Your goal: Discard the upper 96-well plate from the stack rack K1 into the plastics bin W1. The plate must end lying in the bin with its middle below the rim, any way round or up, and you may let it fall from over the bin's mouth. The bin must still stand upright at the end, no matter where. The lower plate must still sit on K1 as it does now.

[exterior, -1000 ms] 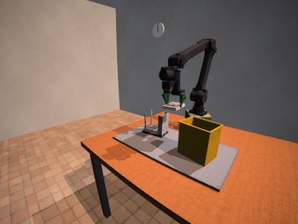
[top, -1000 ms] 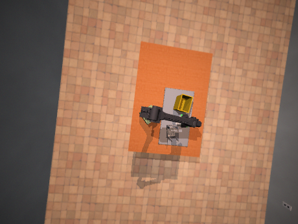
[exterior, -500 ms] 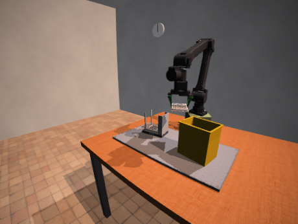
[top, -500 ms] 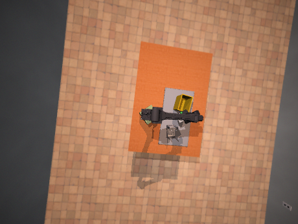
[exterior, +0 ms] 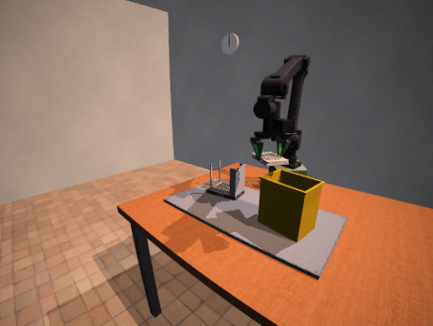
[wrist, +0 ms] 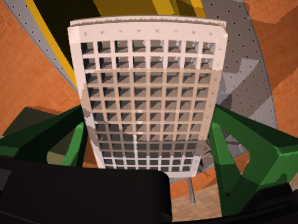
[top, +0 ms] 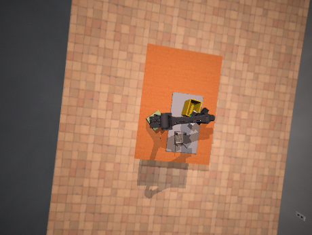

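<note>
My gripper (exterior: 270,156) (wrist: 148,110) is shut on the upper plate (exterior: 273,159) (wrist: 150,32), a white 96-well plate, its green fingers on the two long sides. In the exterior view the plate hangs in the air, slightly tilted, behind the bin and above its rim height. The yellow plastics bin W1 (top: 186,106) (exterior: 282,207) (wrist: 172,6) stands upright, open at the top. In the wrist view it shows beyond the plate's far edge. The stack rack K1 (top: 178,137) (exterior: 238,181) stands apart from the bin. The lower plate (exterior: 218,189) appears to sit low in it, small and dark.
Bin and rack stand on a grey perforated board (top: 178,98) (exterior: 331,226) on the orange table (top: 163,68) (exterior: 376,264). The rack has a tall side wall and thin upright posts. The arm reaches across the board from its green base (top: 150,119) and covers part of the top view.
</note>
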